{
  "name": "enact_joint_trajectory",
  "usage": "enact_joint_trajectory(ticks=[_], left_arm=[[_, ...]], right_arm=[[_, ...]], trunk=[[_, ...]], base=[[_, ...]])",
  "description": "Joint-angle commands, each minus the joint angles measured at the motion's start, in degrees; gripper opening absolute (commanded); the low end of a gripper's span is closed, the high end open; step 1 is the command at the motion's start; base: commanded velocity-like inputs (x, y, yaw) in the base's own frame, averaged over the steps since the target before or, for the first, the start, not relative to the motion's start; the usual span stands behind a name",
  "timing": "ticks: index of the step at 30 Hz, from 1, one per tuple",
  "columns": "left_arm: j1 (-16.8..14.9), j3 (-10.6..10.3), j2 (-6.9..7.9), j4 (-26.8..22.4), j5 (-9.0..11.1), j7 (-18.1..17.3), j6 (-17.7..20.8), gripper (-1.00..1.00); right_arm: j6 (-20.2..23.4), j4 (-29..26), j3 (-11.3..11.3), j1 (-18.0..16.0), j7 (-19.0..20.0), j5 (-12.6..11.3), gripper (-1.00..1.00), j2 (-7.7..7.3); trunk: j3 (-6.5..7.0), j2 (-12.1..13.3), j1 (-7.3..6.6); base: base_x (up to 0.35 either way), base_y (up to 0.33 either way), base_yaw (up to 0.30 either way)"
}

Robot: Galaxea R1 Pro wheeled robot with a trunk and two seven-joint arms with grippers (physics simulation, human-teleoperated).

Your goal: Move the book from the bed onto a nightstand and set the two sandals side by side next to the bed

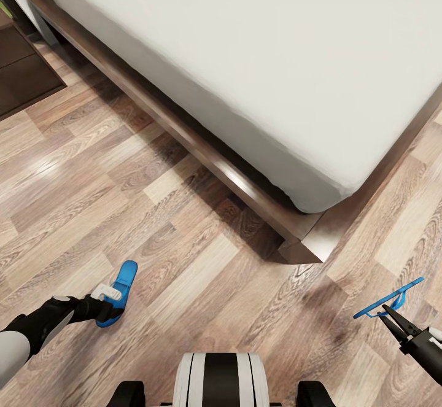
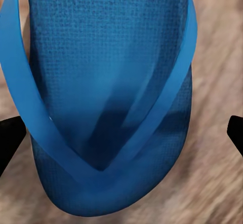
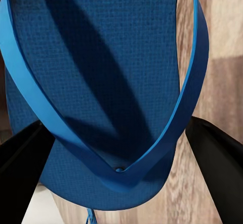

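Note:
One bright blue sandal (image 1: 123, 284) lies flat on the wood floor at the lower left, a little way out from the bed (image 1: 202, 144). My left gripper (image 1: 112, 307) is low over its near end and open, with a black fingertip (image 2: 10, 138) out past each side of the sole (image 2: 111, 82). The other sandal (image 1: 388, 299) hangs tilted and edge-on above the floor at the lower right, nearer to me than the bed's corner. My right gripper (image 1: 385, 310) is shut on it, and its thong straps (image 3: 119, 171) meet between the fingers. The book is out of view.
The light-grey mattress (image 1: 245, 57) takes up the upper right, and its dark frame corner (image 1: 304, 250) juts toward me. A dark-brown cabinet (image 1: 24, 72), perhaps a nightstand, stands at the left edge. Open floor lies between the two sandals, above my base (image 1: 221, 379).

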Motion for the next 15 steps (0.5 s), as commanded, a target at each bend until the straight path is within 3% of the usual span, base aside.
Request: enact_joint_trajectory(ticks=[1,4,5,15], left_arm=[[-0.01,-0.23,0.05,-0.11,0.61,-0.05,0.53,1.00],[-0.01,-0.22,0.05,-0.11,0.62,-0.05,0.53,1.00],[-0.01,-0.22,0.05,-0.11,0.62,-0.05,0.49,-1.00],[-0.01,-0.17,0.06,-0.11,0.63,0.01,0.67,-1.00]], right_arm=[[0.66,0.01,-0.40,-0.02,0.25,0.28,-1.00,0.02],[0.66,0.01,-0.40,-0.02,0.25,0.28,-1.00,0.02],[0.66,0.01,-0.39,-0.02,0.25,0.28,-1.00,0.02],[0.74,0.01,-0.43,-0.02,0.25,0.28,-1.00,0.02]], trunk=[[-0.03,-0.01,-0.01],[-0.03,-0.01,-0.01],[-0.03,-0.01,-0.01],[-0.03,-0.01,-0.01]], base=[[0.000,0.000,0.000],[0.000,0.000,0.000],[0.000,0.000,0.000],[0.000,0.000,0.000]])
